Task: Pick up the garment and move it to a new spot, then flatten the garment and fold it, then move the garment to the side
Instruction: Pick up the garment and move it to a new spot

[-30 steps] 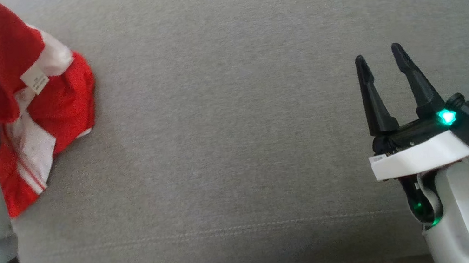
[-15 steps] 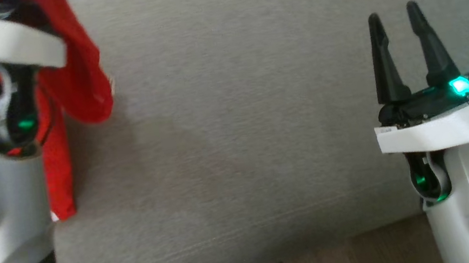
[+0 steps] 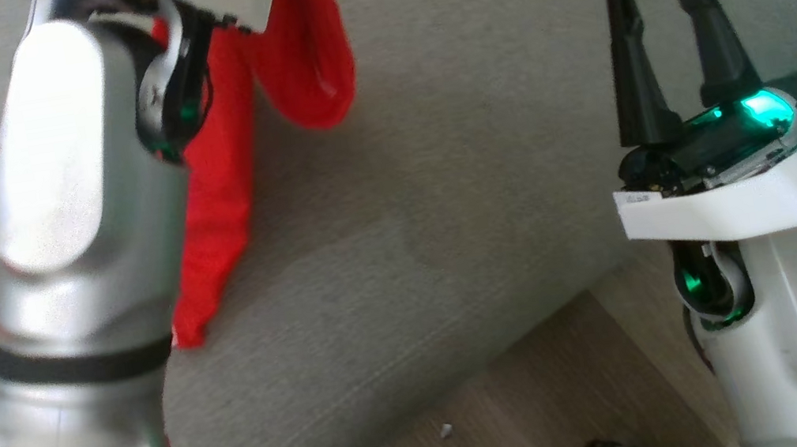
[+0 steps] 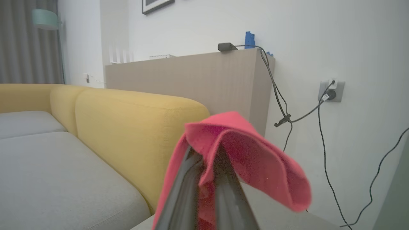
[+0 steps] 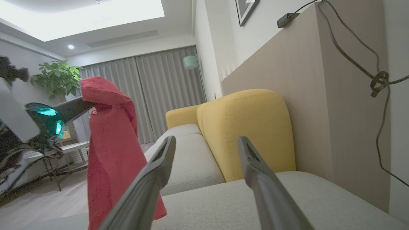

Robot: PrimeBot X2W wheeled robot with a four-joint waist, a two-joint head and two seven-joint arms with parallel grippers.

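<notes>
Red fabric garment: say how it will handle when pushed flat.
Probably floppy: the red fabric garment hangs limp in folds from the jaws' single pinch. Pushed across the textured grey sofa seat, it would likely bunch rather than slide.

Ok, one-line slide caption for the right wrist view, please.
Left gripper holds the red garment hanging over the grey sofa seat; right gripper open alongside.
</notes>
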